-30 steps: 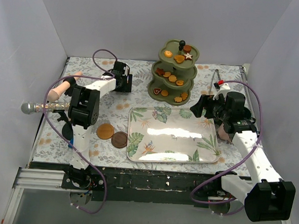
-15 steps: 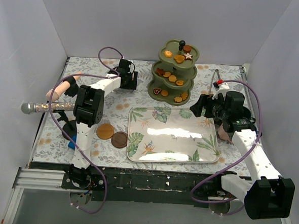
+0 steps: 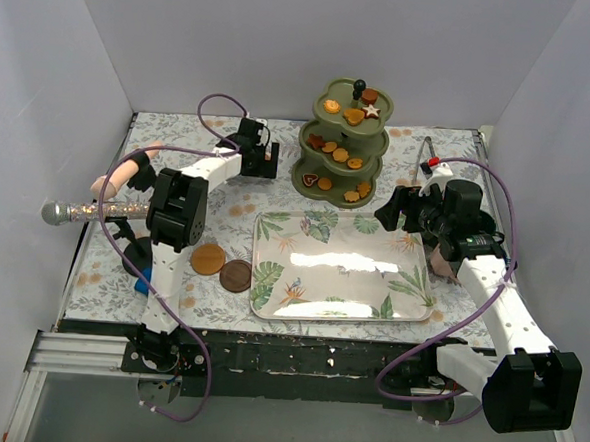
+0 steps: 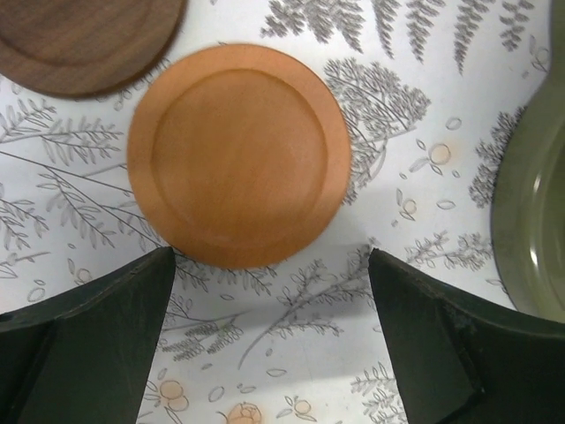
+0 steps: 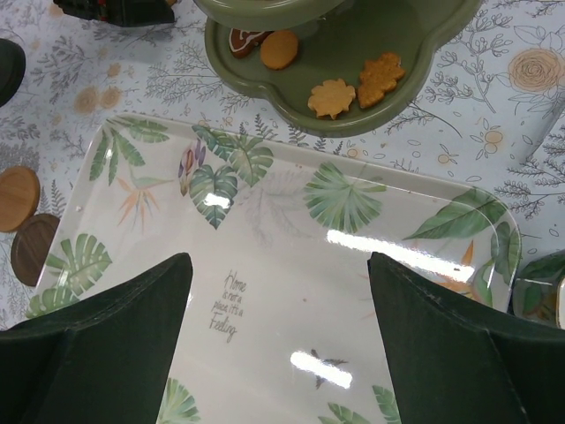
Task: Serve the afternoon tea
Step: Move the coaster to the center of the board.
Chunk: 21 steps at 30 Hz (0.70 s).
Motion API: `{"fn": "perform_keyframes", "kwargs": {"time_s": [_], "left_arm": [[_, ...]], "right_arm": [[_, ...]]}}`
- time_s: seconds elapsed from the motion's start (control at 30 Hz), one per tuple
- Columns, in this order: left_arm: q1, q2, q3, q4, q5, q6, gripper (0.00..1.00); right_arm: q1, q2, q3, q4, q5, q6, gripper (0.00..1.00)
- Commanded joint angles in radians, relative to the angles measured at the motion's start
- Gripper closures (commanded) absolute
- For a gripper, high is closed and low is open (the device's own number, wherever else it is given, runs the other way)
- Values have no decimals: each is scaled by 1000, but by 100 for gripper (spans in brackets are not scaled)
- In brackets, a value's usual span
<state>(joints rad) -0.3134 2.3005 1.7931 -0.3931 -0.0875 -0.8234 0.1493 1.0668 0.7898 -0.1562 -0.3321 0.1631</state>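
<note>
As left pincer (image 4: 270, 261) gapes, coaster (image 4: 240, 155) ahead

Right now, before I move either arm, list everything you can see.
three-tier stand: one, olive green, black knob, far centre
biscuits: many, orange and brown, on all three tiers
tray: one, white with leaf print, near centre
coasters: four, brown shades; two left of tray, two beside stand
microphone: one, glittery silver, far left
tongs: one, metal, far right
tablecloth: one, white floral, under everything
pink shape: one, far left, partly hidden, unidentifiable
left pincer: one, black, open, facing orange-brown coaster
right pincer: one, black, open, over tray
</note>
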Motion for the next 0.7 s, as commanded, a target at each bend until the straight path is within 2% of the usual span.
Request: {"fn": "perform_keyframes", "kwargs": {"time_s": [0.0,0.13,0.33,0.5,0.67], "left_arm": [[-32,-85,-75,-63,78,-19,7],[-35,-237,-168,-27,75,-43,5],[-35,-542,-440,25,0,-144,5],[-33,-781,-714,-84,-92,-342,2],[-16,-935,-902,-228,-83,-523,2]], "right_arm": [[4,-5,48,21,-1,-14,11],[3,-11,49,15,-1,-16,11],[3,-19,43,17,-7,-14,11],[3,-30,35,27,-15,-8,11],[3,-22,31,37,-36,-2,11]]}}
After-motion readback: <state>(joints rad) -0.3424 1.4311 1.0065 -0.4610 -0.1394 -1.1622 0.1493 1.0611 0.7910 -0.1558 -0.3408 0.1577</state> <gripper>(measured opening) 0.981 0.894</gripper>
